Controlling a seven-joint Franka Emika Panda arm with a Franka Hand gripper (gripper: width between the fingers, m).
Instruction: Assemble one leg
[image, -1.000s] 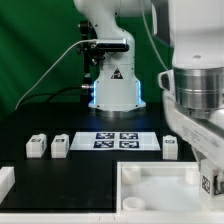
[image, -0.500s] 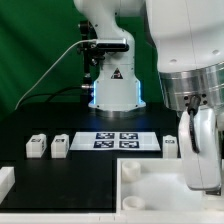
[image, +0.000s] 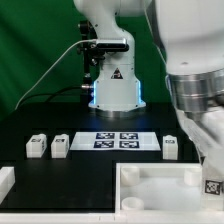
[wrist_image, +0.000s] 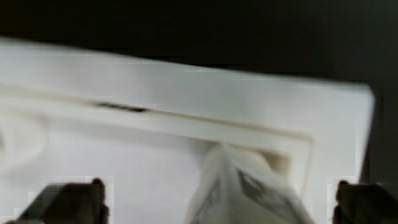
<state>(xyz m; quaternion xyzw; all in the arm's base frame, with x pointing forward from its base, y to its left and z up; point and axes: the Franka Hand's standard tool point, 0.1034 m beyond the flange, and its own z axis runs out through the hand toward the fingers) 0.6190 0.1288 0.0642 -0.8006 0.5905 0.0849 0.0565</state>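
The large white tray-like piece (image: 150, 180) lies at the front of the table. My gripper (image: 207, 168) hangs over its corner on the exterior view's right. A white leg (image: 211, 185) with a tag shows just under the hand there. In the wrist view my gripper (wrist_image: 217, 205) is open, with its dark fingertips (wrist_image: 71, 200) wide apart. A blurred white leg (wrist_image: 240, 185) stands between them, touching neither, at the tray's rim corner (wrist_image: 302, 150). Three more legs (image: 37, 146), (image: 60, 145), (image: 170, 147) stand in a row on the black table.
The marker board (image: 120, 140) lies between the loose legs, in front of the robot's base (image: 115, 90). Another white part (image: 5, 180) sits at the exterior view's left edge. My arm fills the exterior view's right side.
My wrist has turned over the tray's corner: half a second ago a finger faced the camera, now the tagged leg shows again. The loose legs and the tray have not moved.
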